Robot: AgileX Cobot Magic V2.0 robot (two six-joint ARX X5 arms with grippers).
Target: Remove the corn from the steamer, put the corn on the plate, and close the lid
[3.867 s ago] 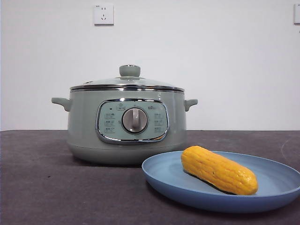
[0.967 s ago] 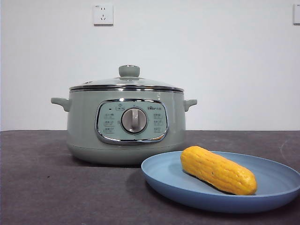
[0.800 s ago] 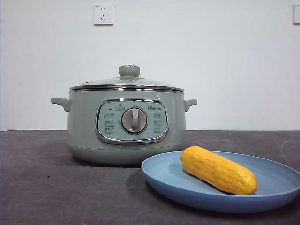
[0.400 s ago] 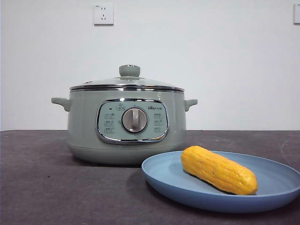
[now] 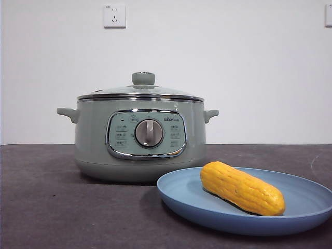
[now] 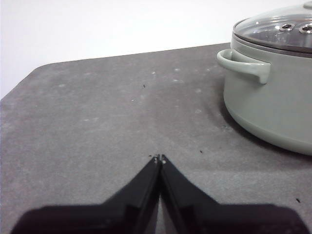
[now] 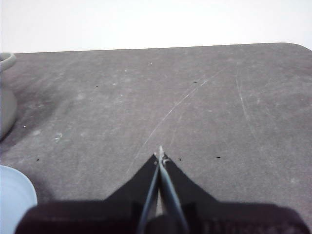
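Corn (image 5: 242, 188) lying on its side inside the plate (image 5: 184, 202), tilted, fatter end toward 10 o'clock, tapered end toward 4 o'clock, touching the plate's floor. Plate resting on the bench (image 5: 57, 207), at about 4 o'clock from the pot (image 5: 93, 140) and nearer the front camera, its back rim overlapping the pot's base in that view. Whether they touch: cannot tell. Lid (image 5: 140, 92) seated flat on the pot, chrome rim level all round, green knob (image 5: 143, 78) upright on top. Silver dial (image 5: 149, 133) centred in the chrome-framed panel on the pot's front. One small handle at 9 o'clock on the pot, another at 3 o'clock.

Left claw (image 6: 158, 158) pinched closed, tips meeting, holding nothing, low above bare bench, well apart from the pot; pot's handle (image 6: 243, 63) and part of the glass lid (image 6: 273, 30) seen from its wrist camera. Right claw (image 7: 160, 155) likewise pressed closed and empty, over scratched grey bench, with a sliver of plate rim (image 7: 14, 195) and an edge of the pot (image 7: 6, 105) at the side of its wrist picture. Neither claw seen from the front. White wall behind, a socket (image 5: 114, 15) above the pot.
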